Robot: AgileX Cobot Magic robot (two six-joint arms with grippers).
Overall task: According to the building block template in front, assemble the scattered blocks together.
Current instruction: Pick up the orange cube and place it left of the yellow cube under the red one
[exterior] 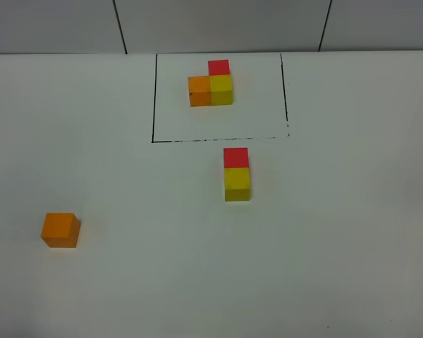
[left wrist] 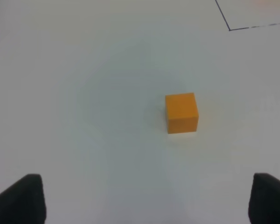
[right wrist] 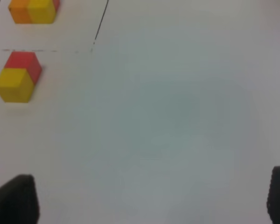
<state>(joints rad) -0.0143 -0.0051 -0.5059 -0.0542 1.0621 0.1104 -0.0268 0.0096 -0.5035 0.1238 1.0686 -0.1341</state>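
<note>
The building block template (exterior: 211,86) sits inside a thin black drawn rectangle at the back centre: red, orange and yellow cubes joined in an L. In front of the frame, a loose red block (exterior: 235,158) touches a yellow block (exterior: 237,183), the yellow one nearer. They also show in the right wrist view, red block (right wrist: 24,63) and yellow block (right wrist: 14,85). The orange block (exterior: 60,229) lies alone at the left, and ahead of my left gripper (left wrist: 147,200) as orange block (left wrist: 181,112). Both the left gripper and the right gripper (right wrist: 149,200) are open and hold nothing. Neither arm shows in the high view.
The white table (exterior: 338,246) reaches to a grey wall at the back. A corner of the black frame line (left wrist: 231,28) shows beyond the orange block in the left wrist view.
</note>
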